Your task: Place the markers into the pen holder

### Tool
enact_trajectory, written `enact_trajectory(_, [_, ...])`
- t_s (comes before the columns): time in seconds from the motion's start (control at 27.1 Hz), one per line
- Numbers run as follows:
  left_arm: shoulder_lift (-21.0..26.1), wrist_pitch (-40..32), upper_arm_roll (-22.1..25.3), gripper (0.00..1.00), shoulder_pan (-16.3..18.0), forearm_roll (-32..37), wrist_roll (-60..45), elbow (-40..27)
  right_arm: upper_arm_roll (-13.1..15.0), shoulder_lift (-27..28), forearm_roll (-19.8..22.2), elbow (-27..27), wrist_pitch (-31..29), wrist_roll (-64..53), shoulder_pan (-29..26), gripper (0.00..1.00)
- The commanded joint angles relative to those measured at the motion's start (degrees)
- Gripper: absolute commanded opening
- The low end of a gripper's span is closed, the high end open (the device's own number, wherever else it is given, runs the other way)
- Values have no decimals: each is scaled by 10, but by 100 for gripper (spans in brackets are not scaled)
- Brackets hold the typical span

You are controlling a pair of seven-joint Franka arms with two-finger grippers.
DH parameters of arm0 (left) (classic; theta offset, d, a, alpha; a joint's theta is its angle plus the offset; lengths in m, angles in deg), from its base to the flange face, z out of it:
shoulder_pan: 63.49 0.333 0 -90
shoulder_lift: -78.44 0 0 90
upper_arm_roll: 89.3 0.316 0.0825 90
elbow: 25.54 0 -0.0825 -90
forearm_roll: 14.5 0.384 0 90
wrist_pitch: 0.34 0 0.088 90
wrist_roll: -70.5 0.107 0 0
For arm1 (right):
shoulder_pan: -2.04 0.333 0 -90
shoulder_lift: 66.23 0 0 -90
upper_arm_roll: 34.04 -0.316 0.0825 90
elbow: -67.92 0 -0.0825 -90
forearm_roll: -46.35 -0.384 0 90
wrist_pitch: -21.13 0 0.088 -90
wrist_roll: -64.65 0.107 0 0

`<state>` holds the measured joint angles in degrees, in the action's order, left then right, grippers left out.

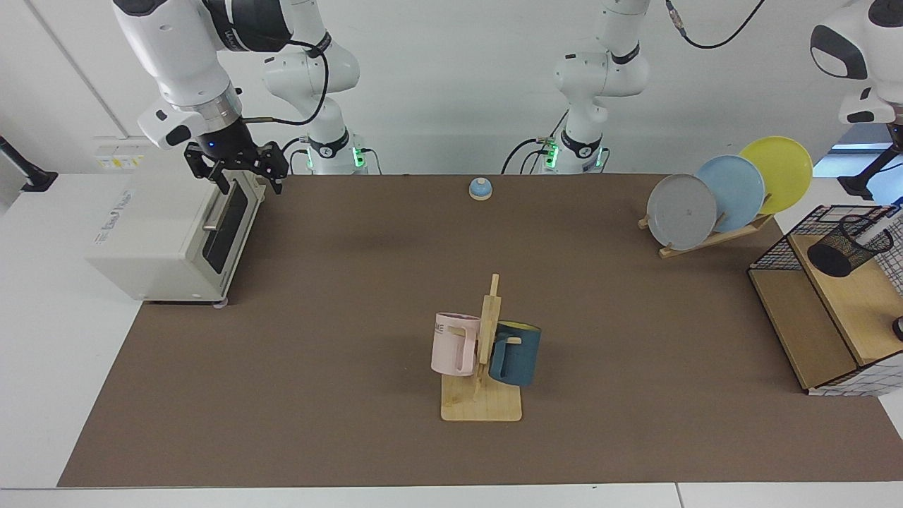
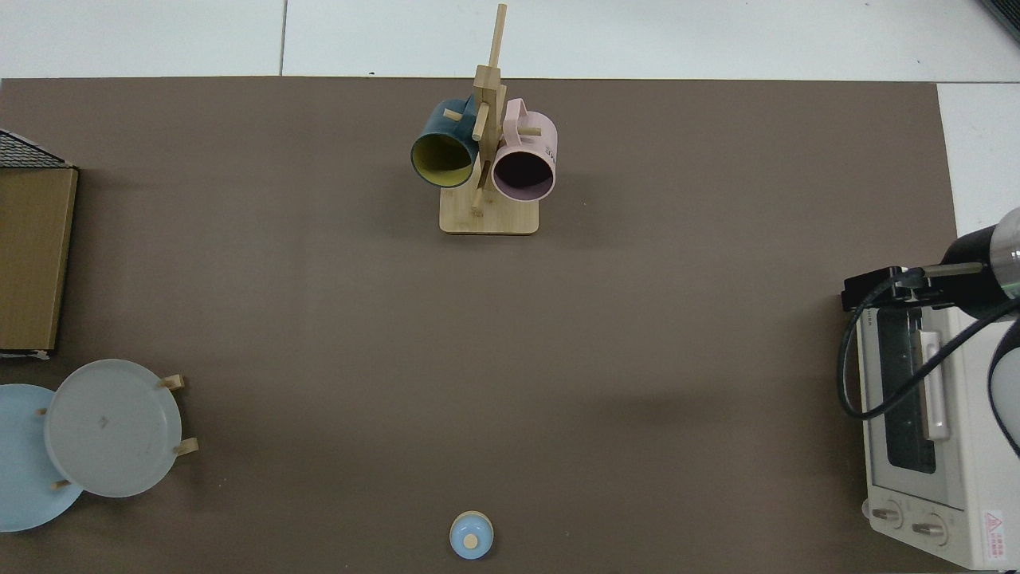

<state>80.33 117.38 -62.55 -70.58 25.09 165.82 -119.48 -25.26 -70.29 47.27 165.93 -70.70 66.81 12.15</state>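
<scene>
Black mesh pen holder tilted on wooden shelf; pale marker tip inside.

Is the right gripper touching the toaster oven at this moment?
Cannot tell. In the facing view the right gripper overlaps the toaster oven's top front edge; the top view shows it there too, revealing no clear contact or gap.

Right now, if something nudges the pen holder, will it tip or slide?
The pen holder is open wire mesh, so it is probably light and easily pushed. It stands on a smooth wooden shelf, so a low nudge likely slides it and a high one may tip it. The left gripper hangs above it. The right gripper waits, open, over the oven.
</scene>
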Motion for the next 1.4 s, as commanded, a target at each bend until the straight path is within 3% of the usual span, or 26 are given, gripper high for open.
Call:
enact_trajectory(0.0, [2, 9, 0, 100, -4, 1, 7, 0, -6, -16, -3, 17, -5, 11, -6, 100])
enact_trajectory(0.33, [-2, -2, -7, 100, -35, -75, -1, -20, -5, -15, -1, 17, -4, 7, -7, 100])
enact_trajectory(0.63, [-22, -37, -32, 100, -44, -244, -14, -56, -6, -15, -1, 17, -3, 7, -5, 100])
enact_trajectory(0.74, [-25, -104, -56, 100, -44, -280, -38, -56, -6, -15, -1, 17, -4, 7, -5, 100])
enact_trajectory(1.03, [-50, -128, -149, 100, -47, -291, -204, -99, -2, -14, -1, 17, -4, 7, 7, 100])
enact_trajectory(1.22, [-57, -123, -207, 100, -55, -282, -381, -118, -1, -14, 1, 17, -5, 7, 9, 100])
enact_trajectory(1.36, [-57, -117, -210, 100, -54, -288, -480, -121, 0, -14, 1, 17, -5, 7, 9, 100])
